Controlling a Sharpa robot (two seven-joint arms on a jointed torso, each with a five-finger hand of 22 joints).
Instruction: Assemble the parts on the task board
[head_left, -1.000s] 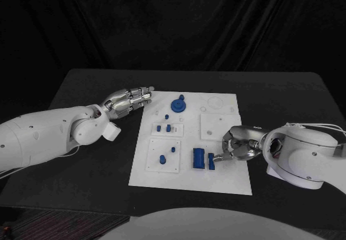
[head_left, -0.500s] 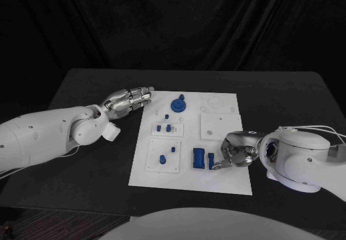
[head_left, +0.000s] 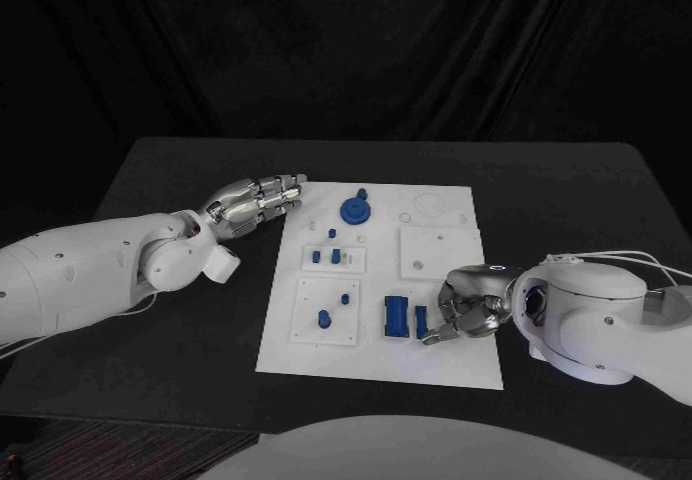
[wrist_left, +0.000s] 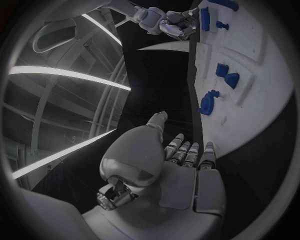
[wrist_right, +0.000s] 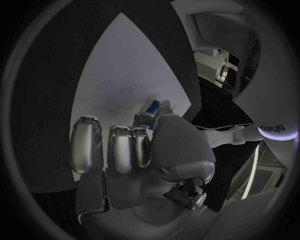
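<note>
Most small blue plastic parts (head_left: 356, 210) sit placed on the flat white task board (head_left: 447, 365). The right hand (head_left: 464, 312) pinches a narrow blue bar (head_left: 421, 322) beside the rectangular blue block (head_left: 395, 316), seemingly unseated; the left hand (head_left: 257, 202) hovers empty, fingers loosely extended, beside the board above the black counter (head_left: 173, 350).

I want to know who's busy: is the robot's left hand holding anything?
No. The left hand hovers by the task board, fingers straight, nothing in them.

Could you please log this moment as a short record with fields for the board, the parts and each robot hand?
board: white rectangular task board lying flat on the black table
parts: round blue gear-like piece at the far end; wide blue block near the right robot hand
left robot hand: at the board's far left corner, holding nothing
right robot hand: fingers at a narrow blue bar; grip unclear
</note>
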